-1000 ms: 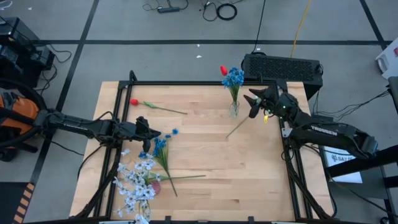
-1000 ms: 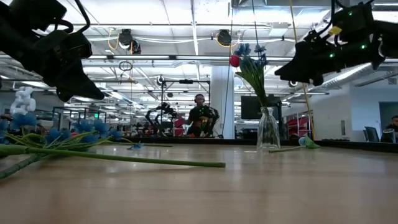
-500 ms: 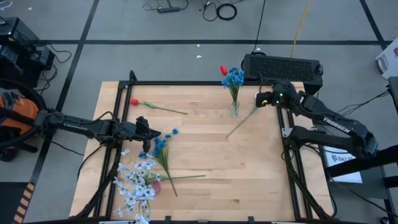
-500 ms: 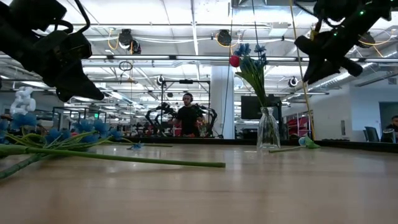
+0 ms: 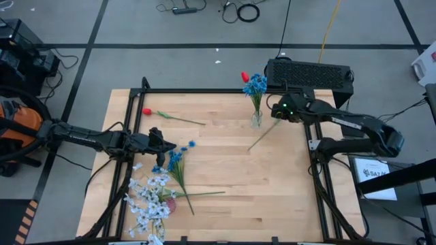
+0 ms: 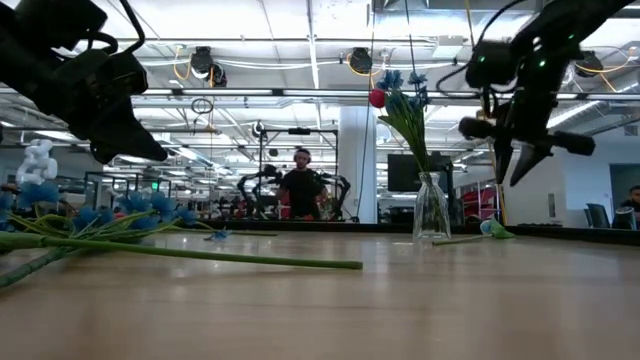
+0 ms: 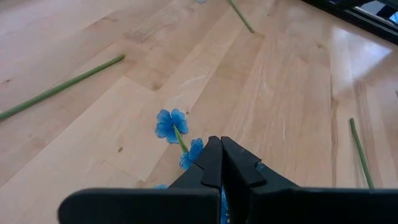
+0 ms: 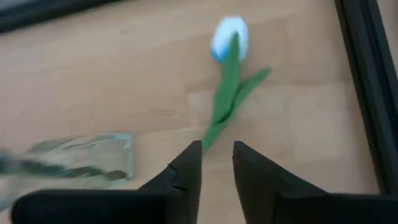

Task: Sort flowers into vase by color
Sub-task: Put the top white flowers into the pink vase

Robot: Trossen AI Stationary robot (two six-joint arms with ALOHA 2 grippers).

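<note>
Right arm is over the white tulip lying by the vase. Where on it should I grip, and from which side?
Grip the white tulip's bare stem, below the leaf, away from the vase. It lies flat on the table, so come straight down with the right gripper's open fingers straddling the stem crosswise. Closer to the cut end, the glass probably crowds the fingers.

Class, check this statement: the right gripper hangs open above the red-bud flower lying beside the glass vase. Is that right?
Wrong on colour. The right wrist view shows the right gripper, open, above a white-bud flower lying beside the glass vase. The high view shows the red-bud flower elsewhere.
</note>
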